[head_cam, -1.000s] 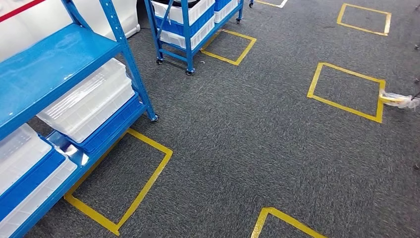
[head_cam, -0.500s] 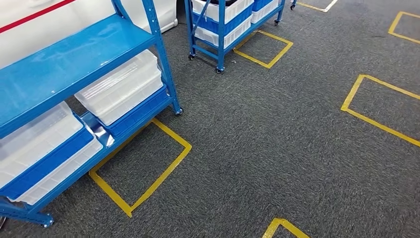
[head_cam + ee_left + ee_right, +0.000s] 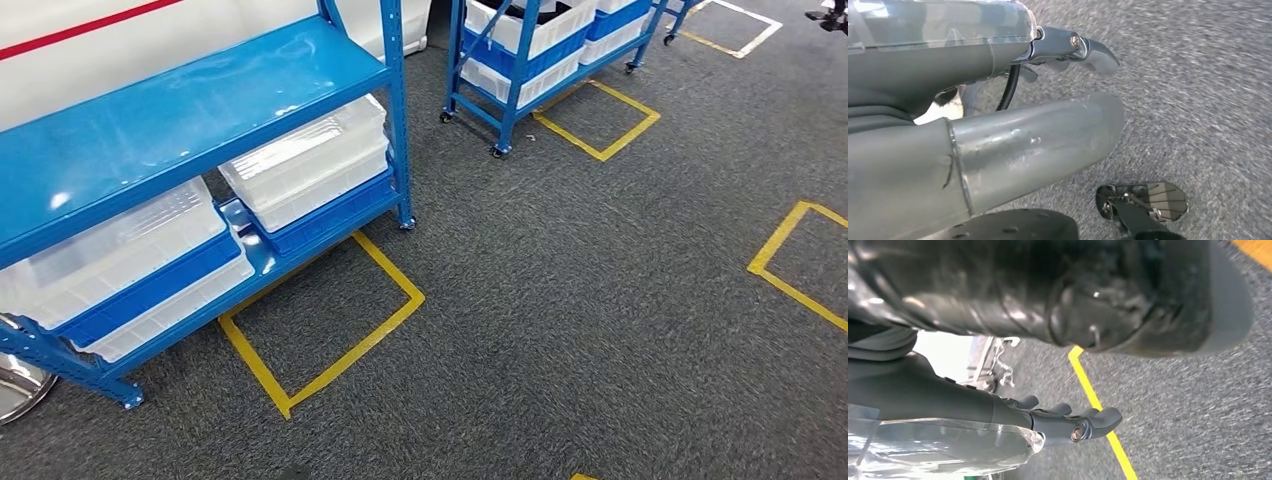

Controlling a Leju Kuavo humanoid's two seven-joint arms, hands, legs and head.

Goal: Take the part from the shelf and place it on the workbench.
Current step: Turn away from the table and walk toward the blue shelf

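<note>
A blue metal shelf stands at the left of the head view. Its lower level carries clear lidded trays stacked on blue bins; I cannot make out a single part in them. My left hand hangs over grey carpet with its fingers stretched out apart from the thick thumb, and nothing lies in it. My right hand also hangs above the carpet, its dark fingers held straight and holding nothing.
A second blue wheeled shelf with white and blue bins stands further back. Yellow tape squares mark the grey carpet, one beside the near shelf. A round metal thing lies at the near shelf's left foot.
The whole picture has slid to the right: the camera has turned left, so more of the near shelf shows. Nothing on the shelves has moved.
</note>
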